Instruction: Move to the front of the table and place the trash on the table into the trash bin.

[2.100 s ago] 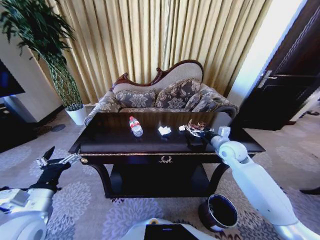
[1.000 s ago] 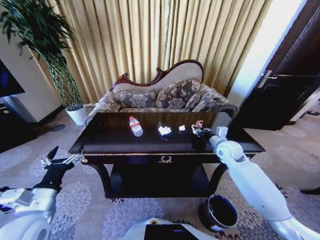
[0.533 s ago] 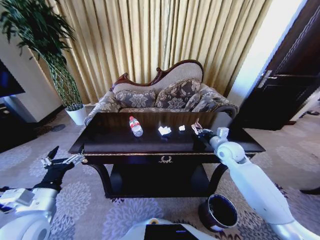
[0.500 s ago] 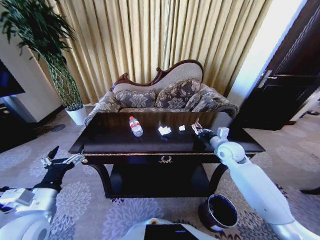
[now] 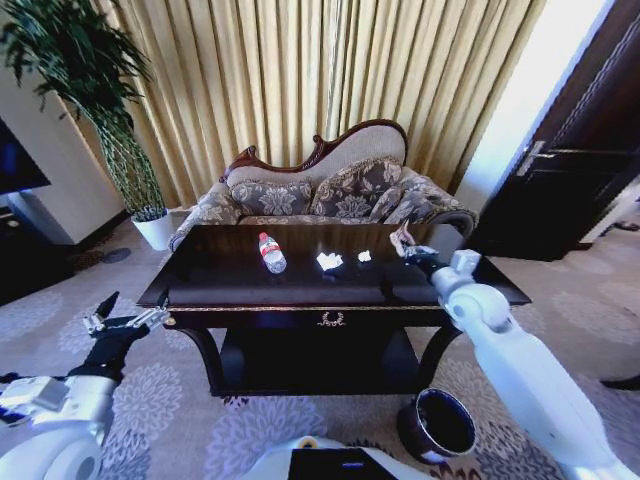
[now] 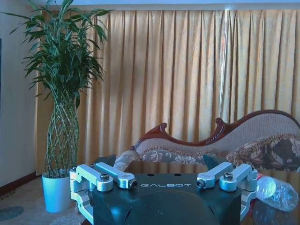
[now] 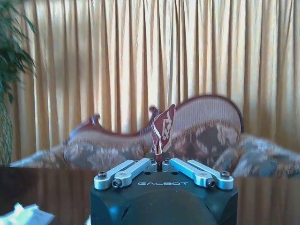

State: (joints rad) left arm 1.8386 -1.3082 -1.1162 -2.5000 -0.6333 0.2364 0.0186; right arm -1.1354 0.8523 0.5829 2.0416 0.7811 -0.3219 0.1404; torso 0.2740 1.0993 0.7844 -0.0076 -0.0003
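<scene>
The dark glossy table point(image 5: 240, 292) with its gold emblem stands right in front of me. A clear water bottle point(image 5: 271, 252) point(image 6: 276, 192) lies on it left of centre. Crumpled white paper point(image 5: 329, 261) point(image 7: 26, 216) and a small white scrap point(image 5: 364, 256) lie near the middle. My right gripper point(image 5: 408, 247) point(image 7: 159, 161) is rising well above the table's right part, shut on a dark red-and-white wrapper point(image 5: 401, 237) point(image 7: 163, 130). The dark round trash bin point(image 5: 437, 424) stands on the carpet by the table's front right leg. My left gripper point(image 5: 110, 322) point(image 6: 166, 183) waits open, raised, left of the table.
A patterned sofa point(image 5: 330, 190) stands directly behind the table before gold curtains. A tall plant in a white pot point(image 5: 155, 228) is at the back left, near a black TV stand point(image 5: 20, 255). A dark door point(image 5: 590, 170) is at the right. Patterned carpet surrounds the table.
My right gripper has closed on the wrapper and lifted it off the tabletop, rising and drifting slightly right. The left arm, bottle and paper have stayed put.
</scene>
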